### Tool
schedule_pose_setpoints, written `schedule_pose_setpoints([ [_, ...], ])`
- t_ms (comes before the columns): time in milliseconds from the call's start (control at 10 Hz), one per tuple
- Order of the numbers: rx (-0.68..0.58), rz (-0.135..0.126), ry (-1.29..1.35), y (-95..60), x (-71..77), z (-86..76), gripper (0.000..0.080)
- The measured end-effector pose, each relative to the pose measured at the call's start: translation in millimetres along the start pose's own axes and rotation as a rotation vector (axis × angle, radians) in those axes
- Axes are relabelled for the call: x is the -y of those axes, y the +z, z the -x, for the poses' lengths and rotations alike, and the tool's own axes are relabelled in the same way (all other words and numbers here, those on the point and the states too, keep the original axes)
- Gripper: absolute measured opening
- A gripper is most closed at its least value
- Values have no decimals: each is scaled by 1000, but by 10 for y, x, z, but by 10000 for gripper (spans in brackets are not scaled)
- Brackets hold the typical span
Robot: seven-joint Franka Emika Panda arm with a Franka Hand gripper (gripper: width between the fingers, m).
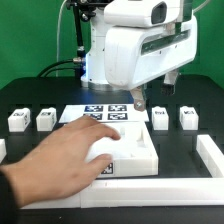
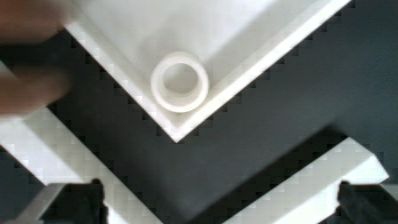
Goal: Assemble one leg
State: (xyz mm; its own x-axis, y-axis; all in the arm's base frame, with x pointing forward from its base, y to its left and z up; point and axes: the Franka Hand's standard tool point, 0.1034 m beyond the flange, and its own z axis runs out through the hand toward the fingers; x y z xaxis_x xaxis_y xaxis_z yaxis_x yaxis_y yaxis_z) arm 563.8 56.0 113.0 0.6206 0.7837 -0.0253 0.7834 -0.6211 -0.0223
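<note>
Four small white legs with tags stand in a row on the black table: two at the exterior view's left (image 1: pixel 17 120) (image 1: pixel 45 120) and two at its right (image 1: pixel 160 118) (image 1: pixel 188 118). My gripper (image 1: pixel 153 97) hangs open and empty above the table, behind the large white square tray-like piece (image 1: pixel 135 150). In the wrist view the gripper (image 2: pixel 217 205) is open, its dark fingertips (image 2: pixel 71 200) at the frame's edge. One corner of the tray-like piece with a round socket (image 2: pixel 180 82) lies below it. No leg shows in the wrist view.
A person's hand (image 1: pixel 55 160) rests on the tray-like piece and shows blurred in the wrist view (image 2: pixel 27 75). The marker board (image 1: pixel 100 112) lies behind the piece. A white frame wall (image 1: pixel 210 150) runs along the exterior view's right and front.
</note>
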Motion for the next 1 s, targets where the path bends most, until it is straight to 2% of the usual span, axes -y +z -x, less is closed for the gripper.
schedule_pose_setpoints([
  [1000, 2, -2, 0, 16, 4, 4, 650],
])
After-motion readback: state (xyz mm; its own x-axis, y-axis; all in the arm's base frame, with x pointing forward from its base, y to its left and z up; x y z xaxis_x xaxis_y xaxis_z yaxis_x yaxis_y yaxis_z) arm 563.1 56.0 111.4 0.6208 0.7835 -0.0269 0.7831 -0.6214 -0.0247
